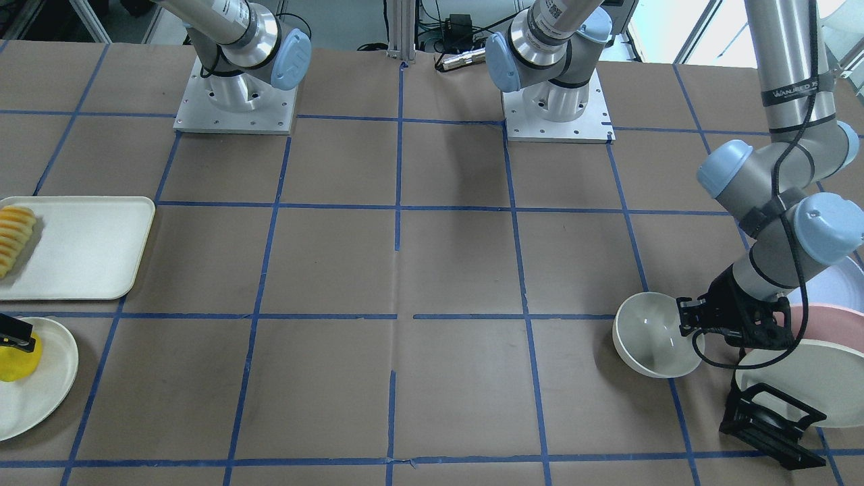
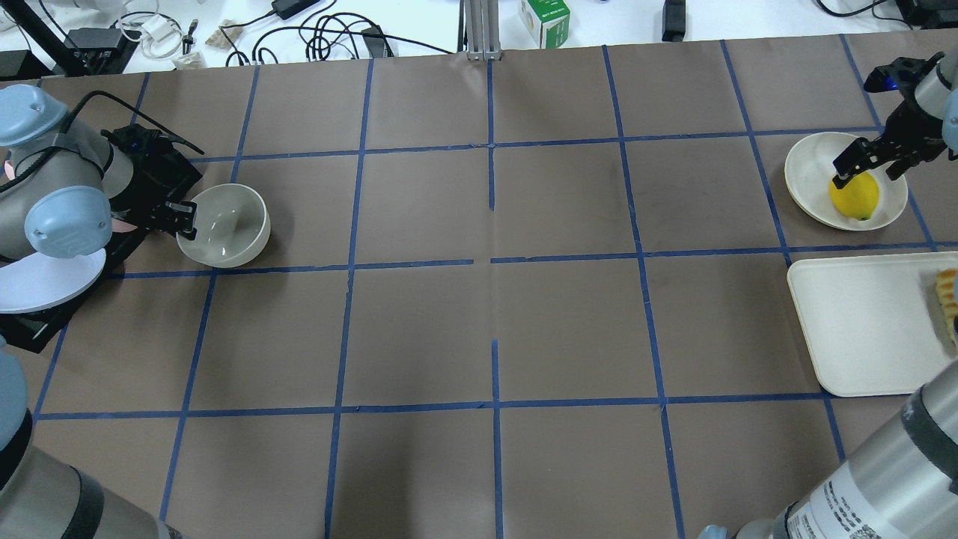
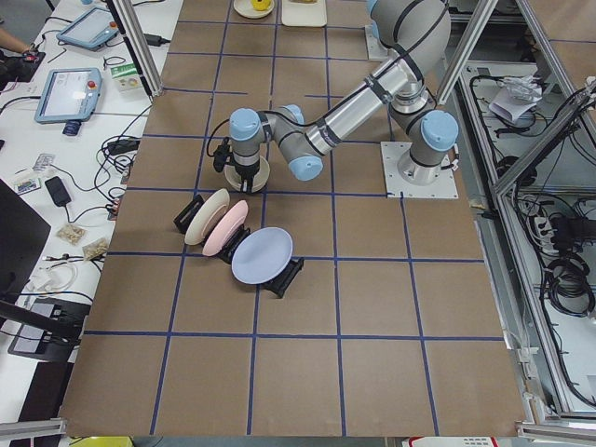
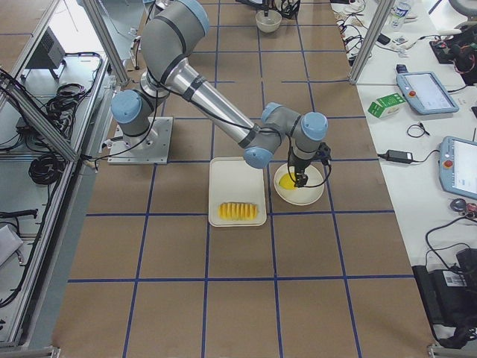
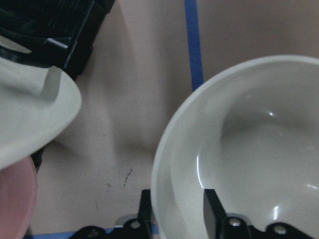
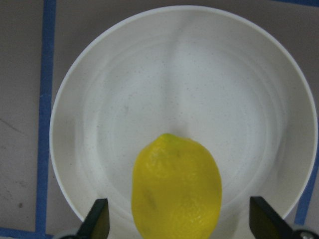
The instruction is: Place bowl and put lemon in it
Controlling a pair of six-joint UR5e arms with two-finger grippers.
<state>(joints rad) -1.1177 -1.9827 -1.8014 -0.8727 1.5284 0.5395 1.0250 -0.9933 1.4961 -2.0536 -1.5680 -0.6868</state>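
Observation:
The cream-white bowl (image 1: 658,334) (image 2: 224,224) (image 5: 249,149) is at the table's left side, slightly tilted. My left gripper (image 1: 688,324) (image 2: 183,221) (image 5: 177,214) is shut on its rim, one finger inside and one outside. The yellow lemon (image 2: 853,196) (image 1: 17,361) (image 6: 177,189) lies on a flat cream plate (image 2: 812,168) (image 6: 199,74) at the far right. My right gripper (image 2: 867,177) (image 6: 182,221) is open and hangs over the lemon. Its fingers are on either side of the lemon, with a gap to it on each side.
A black dish rack (image 1: 769,418) with cream, pink and pale blue plates (image 3: 237,247) stands just behind the left gripper. A rectangular cream tray (image 2: 861,322) (image 1: 88,246) with a ridged bread roll lies beside the lemon's plate.

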